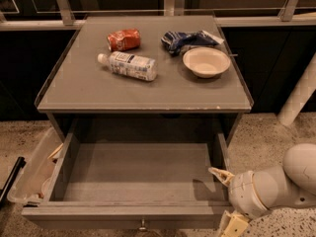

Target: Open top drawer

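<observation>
Grey top drawer [133, 174] lies open, end effector [221, 201] at its right corner.

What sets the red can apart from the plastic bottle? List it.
The can is red and crumpled; the bottle is pale, white-capped and undented. The bottle is longer and lies nearer the open top drawer. Both lie on their sides. The gripper sits at the drawer's right front corner.
</observation>
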Tool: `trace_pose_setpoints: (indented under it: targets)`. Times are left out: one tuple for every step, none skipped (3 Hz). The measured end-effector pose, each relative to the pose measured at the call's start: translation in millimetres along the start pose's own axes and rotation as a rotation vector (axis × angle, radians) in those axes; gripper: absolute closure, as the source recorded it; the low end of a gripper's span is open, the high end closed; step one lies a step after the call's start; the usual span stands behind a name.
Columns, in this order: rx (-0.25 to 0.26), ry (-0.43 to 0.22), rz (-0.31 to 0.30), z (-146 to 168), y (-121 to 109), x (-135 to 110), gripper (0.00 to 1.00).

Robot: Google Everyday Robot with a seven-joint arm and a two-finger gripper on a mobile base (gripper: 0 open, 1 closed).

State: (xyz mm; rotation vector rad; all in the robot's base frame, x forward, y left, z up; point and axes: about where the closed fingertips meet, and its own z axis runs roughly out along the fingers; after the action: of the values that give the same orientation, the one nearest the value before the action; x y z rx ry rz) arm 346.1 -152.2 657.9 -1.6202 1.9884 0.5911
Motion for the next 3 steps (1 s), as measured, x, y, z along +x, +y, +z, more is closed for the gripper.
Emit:
trace_pose_setpoints:
  targets:
    - [0.038,0.025,-0.067,-28.9,-19.4,-29.4,0.0]
    - [0.122,0.068,-0.143,-77.4,-47.1,-63.2,0.0]
    - [0.21,0.13,-0.197,-121.4,-85.4,-89.1,0.0]
